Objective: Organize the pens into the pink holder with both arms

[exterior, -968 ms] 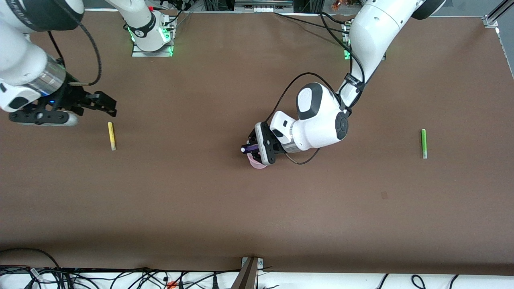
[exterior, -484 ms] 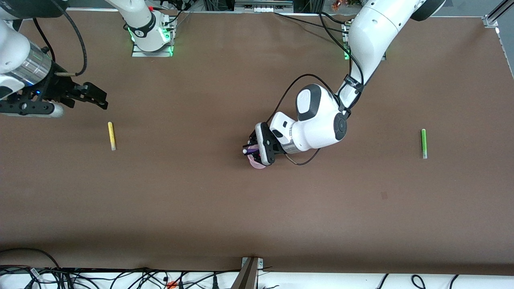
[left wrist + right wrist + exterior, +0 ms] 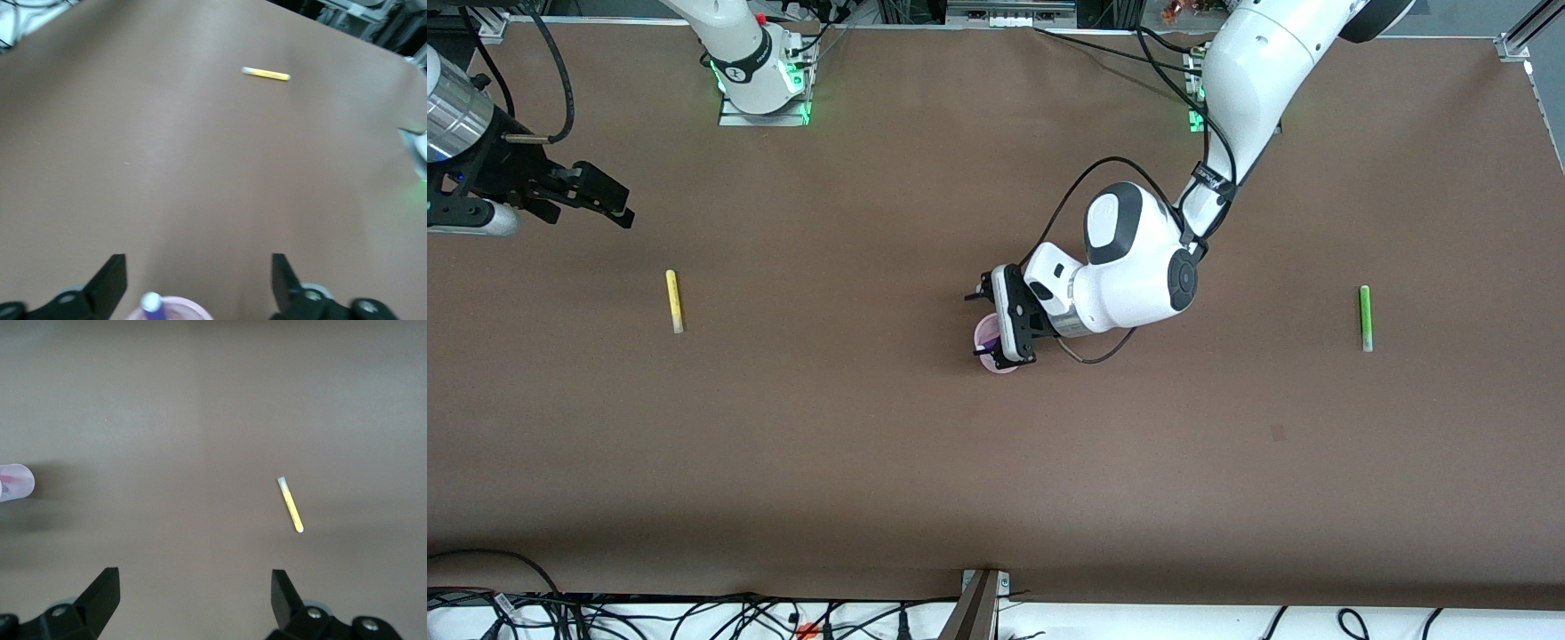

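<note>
Left gripper (image 3: 985,325) fingers spread wide over pink holder (image 3: 991,339) holding purple pen (image 3: 151,303); right gripper (image 3: 609,197) open, empty.

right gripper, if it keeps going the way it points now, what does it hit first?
Likely bare table. The open right gripper points down over the right arm's end; its wrist view shows the yellow pen off to one side of the line, the pink holder at the edge. Depth unclear.

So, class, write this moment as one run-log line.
left end effector: open over pink holder | purple pen: in holder | right end effector: open, waiting | yellow pen, green pen: on table
</note>
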Robot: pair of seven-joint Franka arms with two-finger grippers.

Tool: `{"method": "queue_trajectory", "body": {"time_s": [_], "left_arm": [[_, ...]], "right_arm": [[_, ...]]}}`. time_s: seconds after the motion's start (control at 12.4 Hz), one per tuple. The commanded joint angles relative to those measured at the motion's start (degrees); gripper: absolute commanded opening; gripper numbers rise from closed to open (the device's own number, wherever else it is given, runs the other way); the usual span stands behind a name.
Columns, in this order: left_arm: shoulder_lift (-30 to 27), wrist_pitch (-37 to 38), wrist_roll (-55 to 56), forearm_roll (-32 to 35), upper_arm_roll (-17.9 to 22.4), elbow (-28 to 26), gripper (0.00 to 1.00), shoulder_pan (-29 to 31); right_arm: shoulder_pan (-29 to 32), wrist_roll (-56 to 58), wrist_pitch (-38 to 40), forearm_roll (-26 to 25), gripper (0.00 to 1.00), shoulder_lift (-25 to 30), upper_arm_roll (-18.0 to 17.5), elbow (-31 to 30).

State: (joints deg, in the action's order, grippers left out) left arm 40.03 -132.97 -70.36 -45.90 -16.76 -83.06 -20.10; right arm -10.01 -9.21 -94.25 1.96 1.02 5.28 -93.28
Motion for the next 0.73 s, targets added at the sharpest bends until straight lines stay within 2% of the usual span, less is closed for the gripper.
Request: {"method": "queue_trajectory", "body": {"time_s": [0.0,0.16,0.48,0.65], "left_arm": [[-5.4,11.0,9.8,7.0,2.4,-0.4,1.00,1.6],[-7.4,20.2,17.3,13.3,2.4,0.1,1.00,4.1],[-9.1,34.0,21.5,22.9,2.7,0.4,1.00,10.2],[-11.0,41.2,28.4,30.9,2.9,1.2,1.00,12.4]], "right_arm": [[0.5,0.5,1.5,0.0,1.00,-0.4,0.0,2.6],[0.5,0.6,2.0,-0.6,1.00,-0.4,0.3,2.8],[0.5,0.8,4.0,-0.7,1.00,-0.5,0.3,3.0],[0.4,0.6,4.1,-0.8,1.00,-0.6,0.3,3.0]]}}
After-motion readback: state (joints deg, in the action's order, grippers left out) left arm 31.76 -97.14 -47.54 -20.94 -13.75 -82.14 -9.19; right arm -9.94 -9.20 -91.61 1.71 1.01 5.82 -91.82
